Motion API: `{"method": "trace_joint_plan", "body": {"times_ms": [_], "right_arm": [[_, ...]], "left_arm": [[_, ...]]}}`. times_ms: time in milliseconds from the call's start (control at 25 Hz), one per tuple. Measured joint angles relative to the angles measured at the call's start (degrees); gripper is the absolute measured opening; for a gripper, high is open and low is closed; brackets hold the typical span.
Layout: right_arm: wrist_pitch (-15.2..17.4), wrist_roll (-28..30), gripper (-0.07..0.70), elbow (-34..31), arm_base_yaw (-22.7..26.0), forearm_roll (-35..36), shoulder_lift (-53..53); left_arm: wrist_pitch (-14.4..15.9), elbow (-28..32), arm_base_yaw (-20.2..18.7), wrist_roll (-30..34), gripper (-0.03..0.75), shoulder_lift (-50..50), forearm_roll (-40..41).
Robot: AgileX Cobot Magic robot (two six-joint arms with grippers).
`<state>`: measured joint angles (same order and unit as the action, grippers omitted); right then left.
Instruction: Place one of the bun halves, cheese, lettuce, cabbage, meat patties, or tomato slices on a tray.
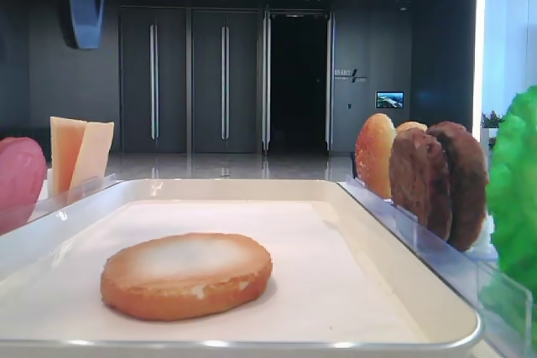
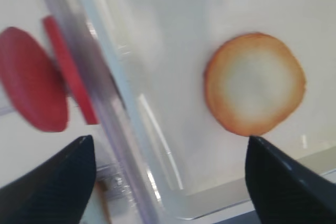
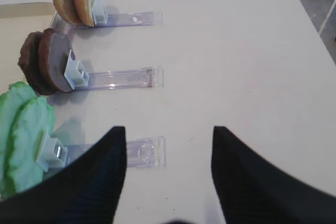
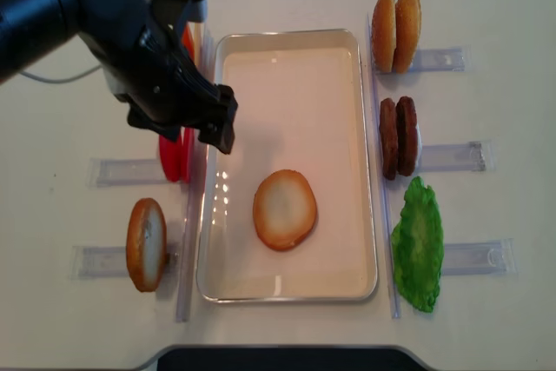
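On the tray (image 4: 365, 162), one bun half (image 4: 285, 208) lies flat, pale face up, toward the near end and a little left of centre. Judging by that, the placement looks done, so any coming move turns on where the left end effector (image 2: 170, 174) stands: it hovers over the tray's left rim with the bun half ahead and to its right, apart from it, the fingers spread wide with nothing between them. The bun is slightly oval, its longer axis running along the tray's length. Left of the rim, the tomato slices (image 2: 34, 85) stand on edge in a clear rack (image 2: 100, 98), blurred in the wrist view. The left arm is much the nearer; the right end effector (image 3: 168, 171), part open and empty, hangs over the bare tabletop (image 3: 236, 51) near the lettuce (image 3: 21, 135). From overhead the left arm hides its own fingertips and the far part of the tomato.
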<state>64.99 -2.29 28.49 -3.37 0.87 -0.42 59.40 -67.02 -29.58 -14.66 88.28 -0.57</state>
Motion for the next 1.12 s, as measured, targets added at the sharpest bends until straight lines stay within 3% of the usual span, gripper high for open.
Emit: {"method": "trace_joint_plan", "body": {"times_ms": [240,720,880,1120], "right_arm": [[0.00,0.00,0.382,0.00,0.00,0.00,0.00],[0.00,0.00,0.382,0.00,0.00,0.00,0.00],[0.00,0.00,0.382,0.00,0.00,0.00,0.00],[0.00,0.00,0.382,0.00,0.00,0.00,0.00]], "left_arm": [[9.19,-4.76,5.61,-1.98,0.692,-0.11,7.44],[10.33,-4.18,19.48,-2.09,0.692,-2.32,12.20],[10.33,2.01,21.28,-2.09,0.672,-5.62,14.24],[9.18,17.68,21.70,-2.09,0.654,-14.81,15.21]]}}
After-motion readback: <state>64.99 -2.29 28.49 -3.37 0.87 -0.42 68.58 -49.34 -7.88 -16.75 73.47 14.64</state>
